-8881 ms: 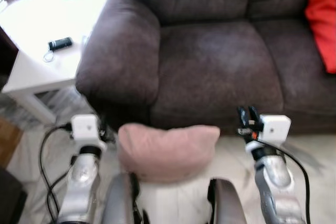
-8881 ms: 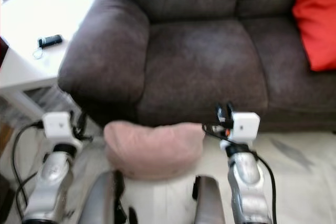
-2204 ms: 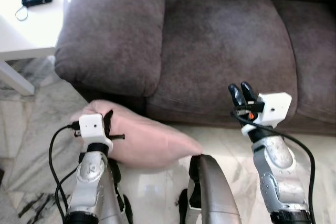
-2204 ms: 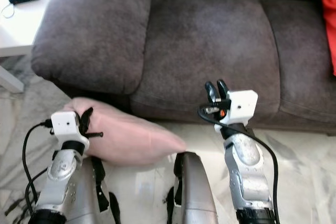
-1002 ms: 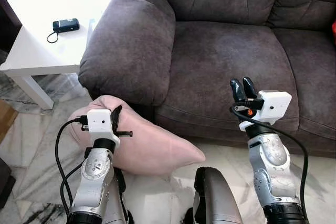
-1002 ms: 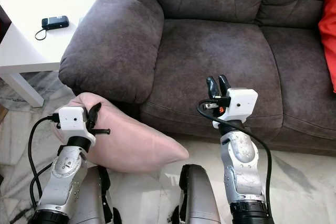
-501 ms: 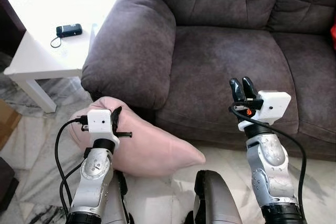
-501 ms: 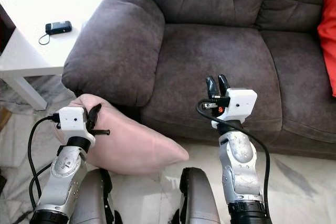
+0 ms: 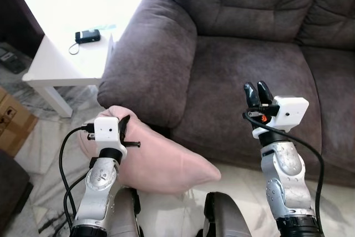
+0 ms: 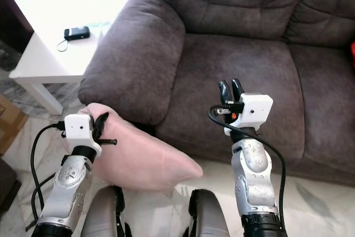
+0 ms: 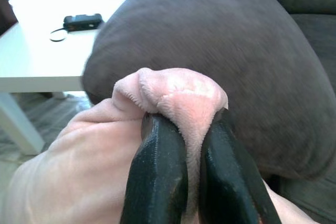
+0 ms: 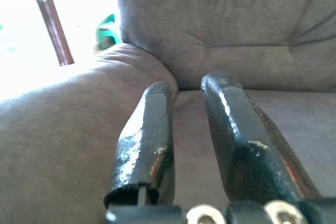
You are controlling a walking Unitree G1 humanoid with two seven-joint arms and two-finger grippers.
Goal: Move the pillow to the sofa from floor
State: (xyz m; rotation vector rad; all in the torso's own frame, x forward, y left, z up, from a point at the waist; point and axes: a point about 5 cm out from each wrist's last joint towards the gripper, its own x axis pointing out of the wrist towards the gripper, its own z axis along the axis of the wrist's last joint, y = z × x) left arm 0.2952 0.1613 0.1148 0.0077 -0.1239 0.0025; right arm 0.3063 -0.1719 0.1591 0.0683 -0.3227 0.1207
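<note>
A soft pink pillow [image 9: 161, 162] hangs in front of the dark grey sofa's left armrest [image 9: 150, 65], its free end drooping toward my knees. My left gripper [image 9: 123, 129] is shut on its upper corner; in the left wrist view the two black fingers [image 11: 157, 171] pinch a fold of the pink fabric [image 11: 173, 90]. My right gripper [image 9: 257, 89] is raised in front of the sofa seat [image 9: 244, 59], apart from the pillow. Its fingers [image 12: 147, 140] stand slightly open with nothing between them.
A white side table [image 9: 61, 59] stands left of the armrest with a small black device [image 9: 87, 36] on it. A cardboard box [image 9: 14, 126] sits on the marble floor [image 9: 50, 154] at the far left. The seat cushion nearest the armrest is bare.
Earlier the pillow lay on the floor between both arms; now my left gripper holds its corner, lifted. Over the last second the camera shifted; both arms barely moved.
</note>
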